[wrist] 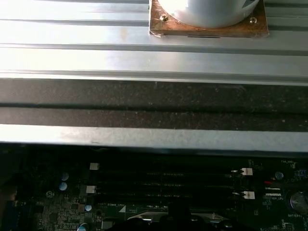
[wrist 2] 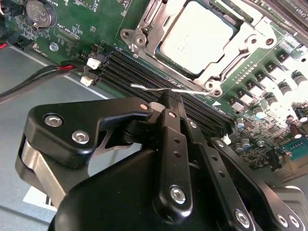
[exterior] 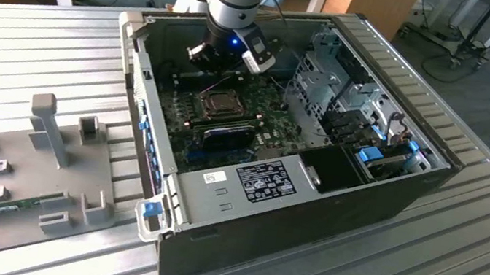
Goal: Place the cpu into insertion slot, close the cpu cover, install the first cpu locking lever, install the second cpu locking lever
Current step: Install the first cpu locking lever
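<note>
The cpu (wrist 2: 197, 36) lies flat in the insertion slot (exterior: 221, 104) on the green motherboard. The silvery cpu cover (wrist 2: 153, 21) lies down around it, so the grey top shows through the window. A thin wire locking lever (wrist 2: 144, 88) slants up from the socket's corner out over the black memory slots (wrist 2: 130, 67). My gripper (wrist 2: 169, 97) is shut, fingertips together and touching this lever from above. In the exterior view the gripper (exterior: 221, 62) hangs inside the open computer case, just behind the socket.
The case walls (exterior: 143, 70) and a metal drive cage (exterior: 332, 85) close in on the board. A red and black cable (wrist 2: 43, 74) runs beside the memory slots. On the exterior view's left, a grey fixture plate (exterior: 25, 162) lies on the ribbed metal table.
</note>
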`<move>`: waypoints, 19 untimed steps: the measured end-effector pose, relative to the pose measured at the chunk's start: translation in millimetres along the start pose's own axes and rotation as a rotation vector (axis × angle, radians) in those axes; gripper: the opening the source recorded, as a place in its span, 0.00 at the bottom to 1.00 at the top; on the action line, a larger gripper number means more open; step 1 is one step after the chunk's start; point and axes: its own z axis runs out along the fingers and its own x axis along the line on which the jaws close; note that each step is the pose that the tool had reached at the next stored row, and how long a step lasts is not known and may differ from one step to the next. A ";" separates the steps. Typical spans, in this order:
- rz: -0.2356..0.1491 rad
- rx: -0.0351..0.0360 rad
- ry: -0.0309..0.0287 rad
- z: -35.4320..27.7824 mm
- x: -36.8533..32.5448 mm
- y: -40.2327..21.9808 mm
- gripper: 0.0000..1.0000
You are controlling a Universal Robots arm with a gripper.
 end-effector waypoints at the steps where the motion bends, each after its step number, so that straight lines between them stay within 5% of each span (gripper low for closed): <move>1: 0.000 0.0001 0.0000 0.3 -0.1 -0.1 0.11; 19: 0.000 0.0001 0.0001 2.9 -2.7 -0.7 0.11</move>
